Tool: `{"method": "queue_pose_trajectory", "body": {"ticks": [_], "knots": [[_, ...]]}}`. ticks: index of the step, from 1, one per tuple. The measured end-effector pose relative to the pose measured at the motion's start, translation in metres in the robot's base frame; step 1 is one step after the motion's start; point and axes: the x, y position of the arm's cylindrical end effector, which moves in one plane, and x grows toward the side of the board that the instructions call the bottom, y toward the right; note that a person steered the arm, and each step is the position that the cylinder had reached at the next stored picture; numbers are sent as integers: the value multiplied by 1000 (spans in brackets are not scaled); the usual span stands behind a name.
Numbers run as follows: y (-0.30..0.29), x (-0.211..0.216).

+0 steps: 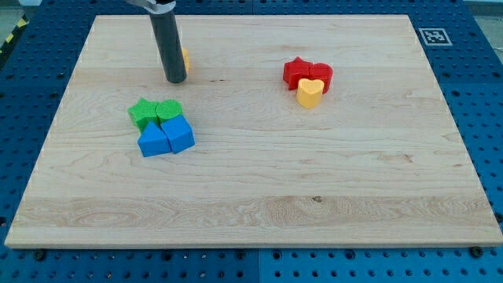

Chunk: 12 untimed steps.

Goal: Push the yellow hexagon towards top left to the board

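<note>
The yellow hexagon [185, 58] lies near the view's top left of the wooden board [251, 220], mostly hidden behind my dark rod. Only its right edge shows. My tip [175, 79] rests on the board just in front of the hexagon, at its lower left, touching or nearly touching it.
Two green blocks [155, 112] and two blue blocks [166, 137] huddle together below my tip. At the view's upper right, a red star [296, 71] and another red block [321, 74] touch a yellow heart [310, 93]. A fiducial marker [431, 35] sits beyond the board's top right corner.
</note>
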Motion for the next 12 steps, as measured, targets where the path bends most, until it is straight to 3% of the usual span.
{"method": "queue_pose_trajectory", "body": {"ticks": [4,6,8,10,12], "knots": [[-39,11],[-44,-4],[17,23],[1,-36],[3,-37]]}}
